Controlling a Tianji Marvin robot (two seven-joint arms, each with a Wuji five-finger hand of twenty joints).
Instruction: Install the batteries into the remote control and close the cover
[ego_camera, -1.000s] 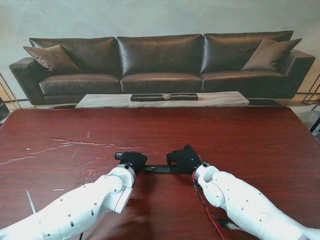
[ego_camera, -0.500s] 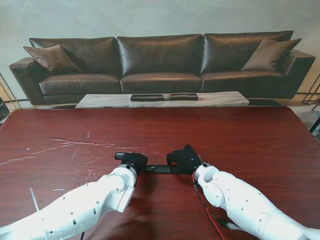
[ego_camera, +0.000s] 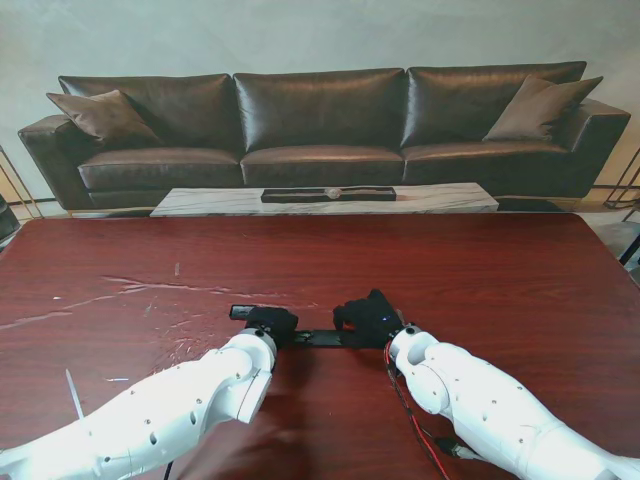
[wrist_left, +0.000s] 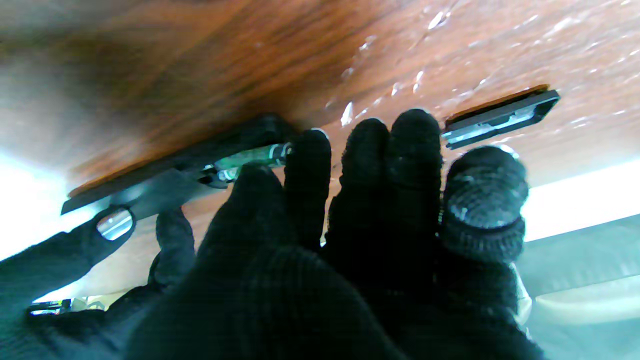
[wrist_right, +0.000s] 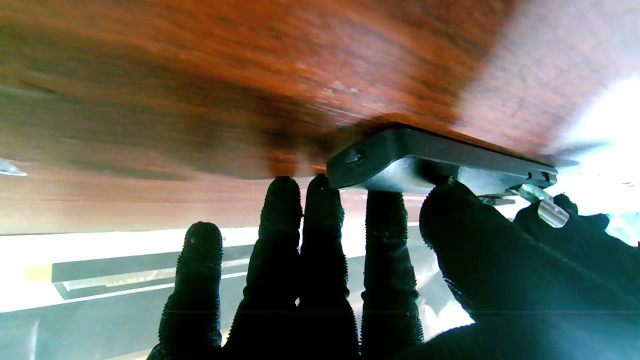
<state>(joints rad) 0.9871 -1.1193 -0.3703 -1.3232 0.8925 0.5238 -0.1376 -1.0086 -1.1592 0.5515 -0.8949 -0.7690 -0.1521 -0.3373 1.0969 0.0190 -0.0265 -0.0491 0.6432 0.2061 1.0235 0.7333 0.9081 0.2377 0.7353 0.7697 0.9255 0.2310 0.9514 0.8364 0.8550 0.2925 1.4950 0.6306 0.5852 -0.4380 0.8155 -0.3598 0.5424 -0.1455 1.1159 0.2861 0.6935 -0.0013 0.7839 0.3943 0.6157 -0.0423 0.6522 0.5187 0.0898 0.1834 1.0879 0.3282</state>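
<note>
Polished dark red wooden table (ego_camera: 480, 270) fills the lower half of the stand's view, with two white arms reaching onto it. Between their black-gloved hands lies a slim black plastic remote control (ego_camera: 322, 338), flat on the wood, its battery bay facing up. The right hand (ego_camera: 368, 318) pinches the remote's nearer end, thumb (wrist_right: 465, 225) on one long edge and three fingers wrapped to the other side, the little finger standing free. The left hand (ego_camera: 268, 322) rests at the opposite end with fingers pressed together, fingertips (wrist_left: 310, 150) at the open bay, where a green-labelled battery (wrist_left: 250, 156) shows; whether it grips anything I cannot tell. Just past the left hand's fingertips lies a small flat black cover (wrist_left: 500, 116), apart from the remote. The remote looks light, stiff and smooth, so it would likely slide on the glossy wood; holding it by the long edges seems safest. The cover looks thin and is probably best taken by its side edges.
</note>
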